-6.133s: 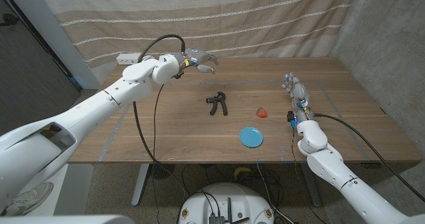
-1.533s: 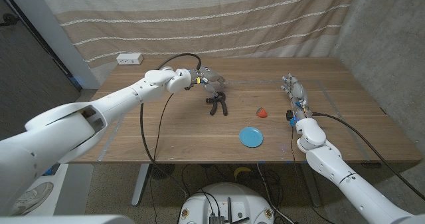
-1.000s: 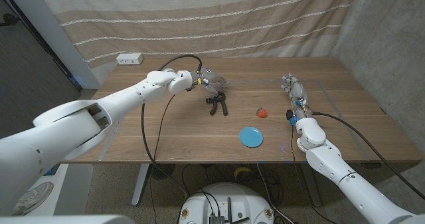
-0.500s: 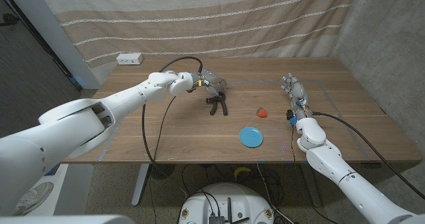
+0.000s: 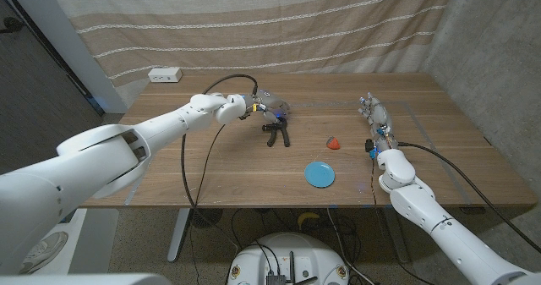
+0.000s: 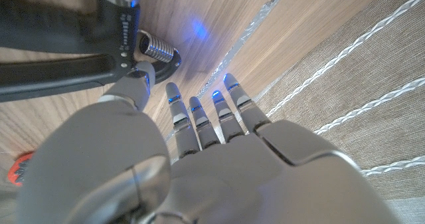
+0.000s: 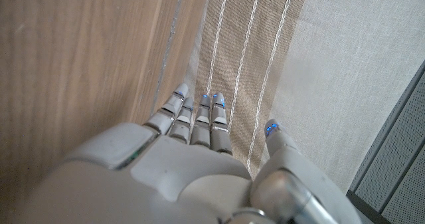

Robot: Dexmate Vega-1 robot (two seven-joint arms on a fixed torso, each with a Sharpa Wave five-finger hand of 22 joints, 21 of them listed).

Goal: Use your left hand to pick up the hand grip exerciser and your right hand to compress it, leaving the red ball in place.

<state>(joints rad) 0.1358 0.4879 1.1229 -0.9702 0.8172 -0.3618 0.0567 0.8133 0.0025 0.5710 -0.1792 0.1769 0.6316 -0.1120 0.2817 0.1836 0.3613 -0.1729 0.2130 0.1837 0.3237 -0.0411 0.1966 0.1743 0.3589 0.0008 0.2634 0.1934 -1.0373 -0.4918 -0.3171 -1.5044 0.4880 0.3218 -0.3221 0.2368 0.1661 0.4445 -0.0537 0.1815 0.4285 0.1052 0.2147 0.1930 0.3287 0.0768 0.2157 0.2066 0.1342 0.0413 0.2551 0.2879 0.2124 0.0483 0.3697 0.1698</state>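
The black hand grip exerciser (image 5: pixel 276 133) lies on the table's middle, its two handles pointing toward me and its metal spring (image 6: pixel 158 51) at the far end. My left hand (image 5: pixel 272 108) hovers just behind its spring end with fingers spread and holds nothing; the left wrist view shows the black handles (image 6: pixel 60 34) right beside the thumb. A small red ball (image 5: pixel 333 142) sits to the exerciser's right. My right hand (image 5: pixel 374 112) hovers edge-down well above the table's right side, fingers straight, holding nothing.
A round blue disc (image 5: pixel 319 174) lies near the front edge, in front of the red ball. A white power strip (image 5: pixel 165 76) sits at the table's far left corner. A striped curtain (image 5: pixel 254 23) hangs behind the table.
My left hand has crept to the right and come down closer behind the exerciser's spring end. The exerciser, red ball and right hand have stayed put.
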